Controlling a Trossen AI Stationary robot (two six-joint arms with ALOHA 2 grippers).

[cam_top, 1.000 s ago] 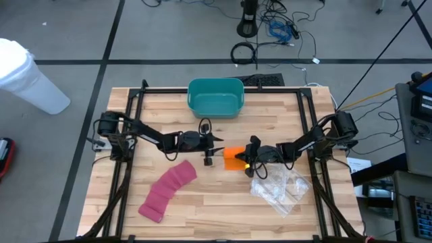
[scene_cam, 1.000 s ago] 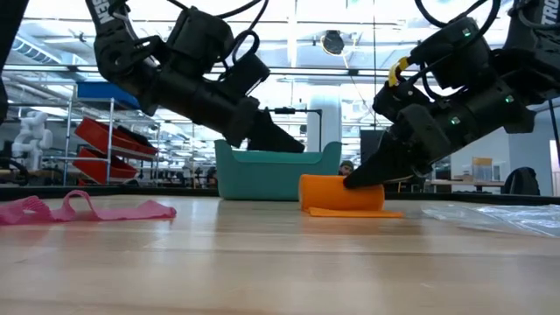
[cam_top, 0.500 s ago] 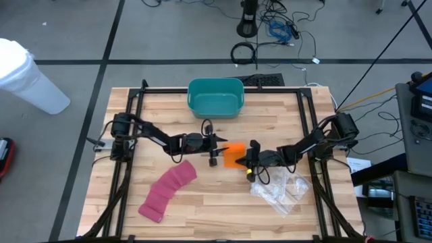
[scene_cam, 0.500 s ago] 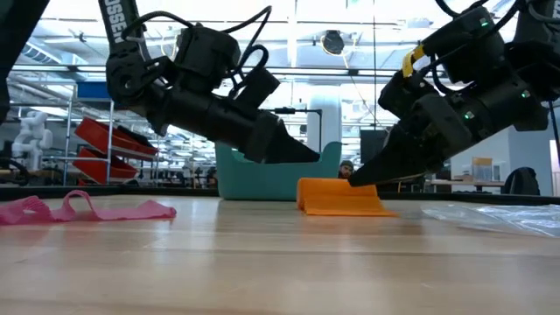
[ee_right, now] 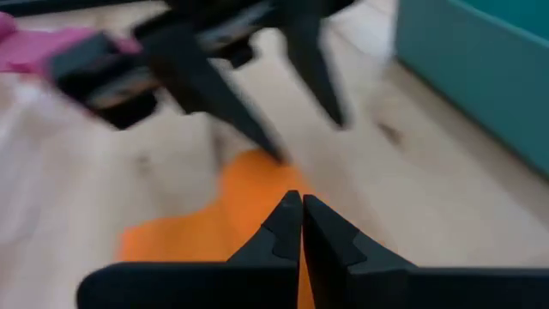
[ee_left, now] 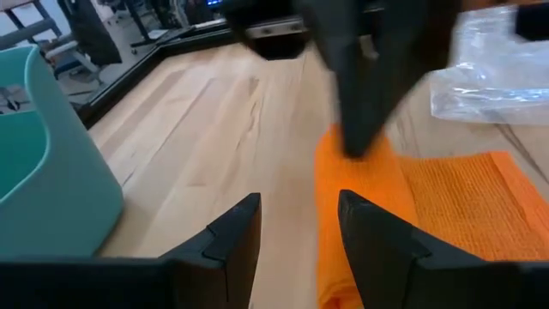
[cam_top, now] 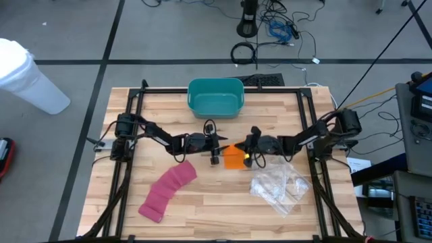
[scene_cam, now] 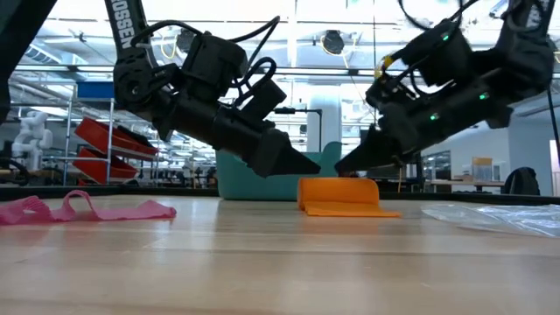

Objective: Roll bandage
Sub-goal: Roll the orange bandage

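Observation:
An orange bandage lies on the table's middle. Its end toward the left arm is folded up into a low hump, and the rest lies flat. My left gripper is open, low over the table just left of the hump, with its fingers on either side of the hump's far edge, not touching it. My right gripper is shut, slanting down from the right, with its tips right at the top of the hump. My right gripper's shut fingertips stand at the top of the bandage's folded hump, slanting down from the table's right. I cannot tell whether they touch it or hang just above it. The bandage lies on the table.
A teal bin stands at the far middle. A pink bandage lies crumpled at the near left. A clear plastic bag lies at the near right, beside the right arm.
My right gripper has risen off the bandage and gone a little toward the far edge. The bandage's raised roll has sagged into a lower fold. My left gripper has moved right, toward the bandage, and now stands at its left end.

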